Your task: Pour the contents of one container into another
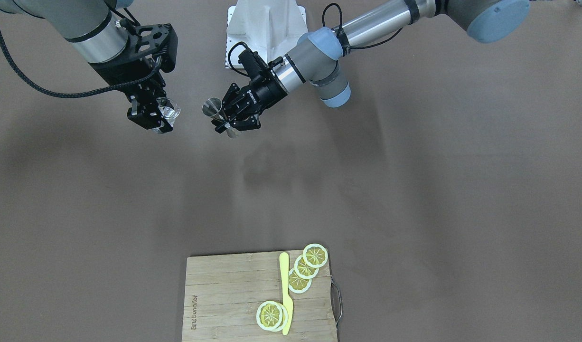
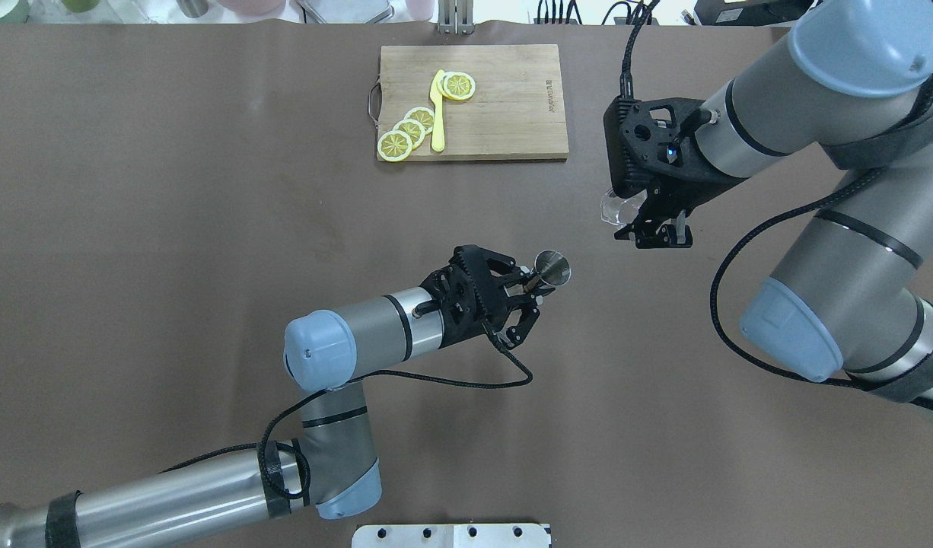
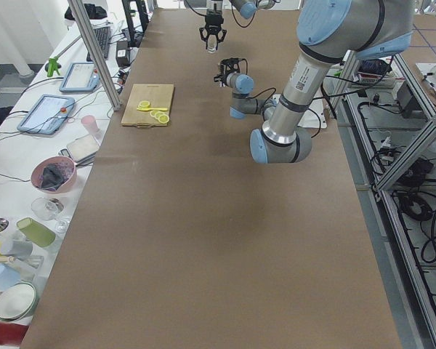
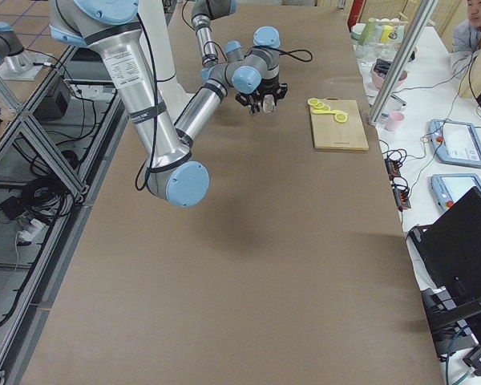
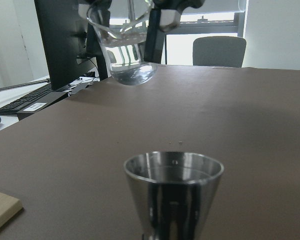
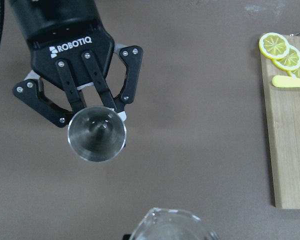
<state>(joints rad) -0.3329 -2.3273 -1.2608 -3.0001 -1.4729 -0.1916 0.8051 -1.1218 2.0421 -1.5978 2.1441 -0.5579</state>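
Steel jigger (image 1: 212, 107) clamped in left tool (image 1: 226, 124); right tool (image 1: 153, 119) grips glass (image 1: 168, 112).

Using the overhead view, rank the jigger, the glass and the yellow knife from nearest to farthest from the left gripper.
1. Jigger: held in the left gripper itself.
2. Glass: in the right gripper, off to the right.
3. Knife: on the cutting board, far side.

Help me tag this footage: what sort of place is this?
Probably a robotics lab: the table sits inside an aluminium frame, with tablets on a side bench and a monitor and keyboard nearby.
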